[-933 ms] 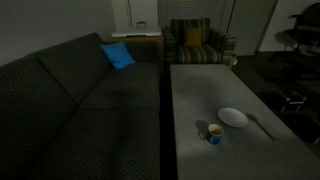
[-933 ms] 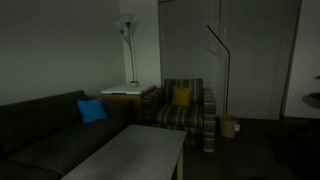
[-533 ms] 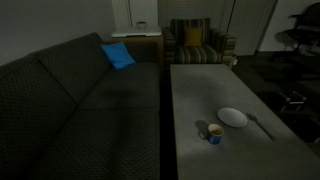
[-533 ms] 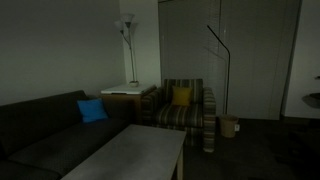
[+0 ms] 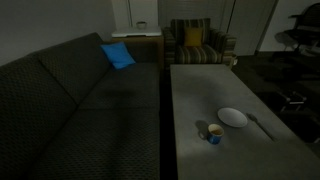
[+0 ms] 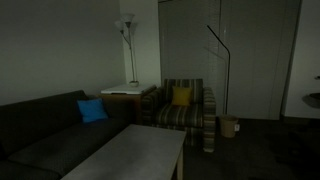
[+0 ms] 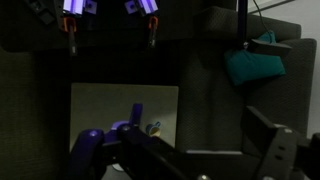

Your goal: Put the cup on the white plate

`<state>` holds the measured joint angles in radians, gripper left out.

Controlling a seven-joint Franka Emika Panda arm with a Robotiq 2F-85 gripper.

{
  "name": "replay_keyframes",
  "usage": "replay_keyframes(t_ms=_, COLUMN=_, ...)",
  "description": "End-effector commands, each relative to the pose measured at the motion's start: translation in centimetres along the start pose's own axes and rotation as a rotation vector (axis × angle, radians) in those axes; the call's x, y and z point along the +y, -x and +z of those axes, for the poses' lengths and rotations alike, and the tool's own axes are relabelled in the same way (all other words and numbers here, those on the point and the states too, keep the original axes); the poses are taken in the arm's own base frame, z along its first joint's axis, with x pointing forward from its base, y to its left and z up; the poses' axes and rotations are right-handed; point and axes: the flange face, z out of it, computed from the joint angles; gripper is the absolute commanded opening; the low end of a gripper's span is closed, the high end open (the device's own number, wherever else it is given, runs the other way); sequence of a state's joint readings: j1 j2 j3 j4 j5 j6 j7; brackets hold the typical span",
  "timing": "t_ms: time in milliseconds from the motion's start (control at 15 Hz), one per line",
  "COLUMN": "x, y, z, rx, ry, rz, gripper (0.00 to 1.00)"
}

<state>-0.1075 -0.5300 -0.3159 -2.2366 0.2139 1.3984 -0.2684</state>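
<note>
The small blue cup (image 5: 214, 134) stands on the grey table (image 5: 205, 90), just off the near-left edge of the round white plate (image 5: 233, 117), apart from it. In the wrist view the cup (image 7: 153, 128) shows small on the pale tabletop (image 7: 105, 105), partly behind dark arm parts; I cannot make out the plate there. My gripper (image 7: 111, 38) appears at the bottom of the wrist view with its two fingers wide apart and nothing between them, far from the cup. The gripper does not show in either exterior view.
A thin utensil (image 5: 262, 126) lies right of the plate. A dark sofa (image 5: 70, 100) with a blue cushion (image 5: 118, 55) runs along the table. A striped armchair (image 6: 185, 108) and a floor lamp (image 6: 127, 40) stand beyond the table.
</note>
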Motion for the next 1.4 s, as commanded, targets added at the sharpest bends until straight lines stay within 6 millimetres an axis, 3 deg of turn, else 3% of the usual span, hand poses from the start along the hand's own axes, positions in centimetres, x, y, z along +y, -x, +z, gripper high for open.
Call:
replay_keyframes(t_ms=0, x=-2.3, y=0.6, z=2.1, rx=-0.031, ry=0.002, rz=-0.004, gripper=1.0)
replay_keyframes(t_ms=200, x=-4.0, y=0.4, z=3.6, rx=-0.058, ry=-0.012, rz=-0.037, gripper=1.0)
replay_keyframes(t_ms=600, x=-6.2, y=-1.9, z=7.2, rx=-0.077, ry=-0.073, rz=-0.056, gripper=1.0)
replay_keyframes(t_ms=733, x=-6.8, y=-3.3, z=8.8, rx=-0.049, ry=-0.069, rz=-0.031, gripper=1.0)
replay_keyframes(t_ms=933, x=-7.2, y=-7.3, z=11.1, rx=0.098, ry=-0.052, rz=0.028, gripper=1.0)
replay_keyframes(t_ms=1000, x=-7.2, y=-5.2, z=9.5, rx=0.05, ry=-0.05, rz=-0.009, gripper=1.0)
replay_keyframes(t_ms=1133, x=-7.3, y=-6.8, z=10.8, rx=0.083, ry=-0.037, rz=0.011, gripper=1.0)
replay_keyframes(t_ms=1333, x=-7.1, y=-7.1, z=11.2, rx=0.103, ry=-0.02, rz=0.009, gripper=1.0)
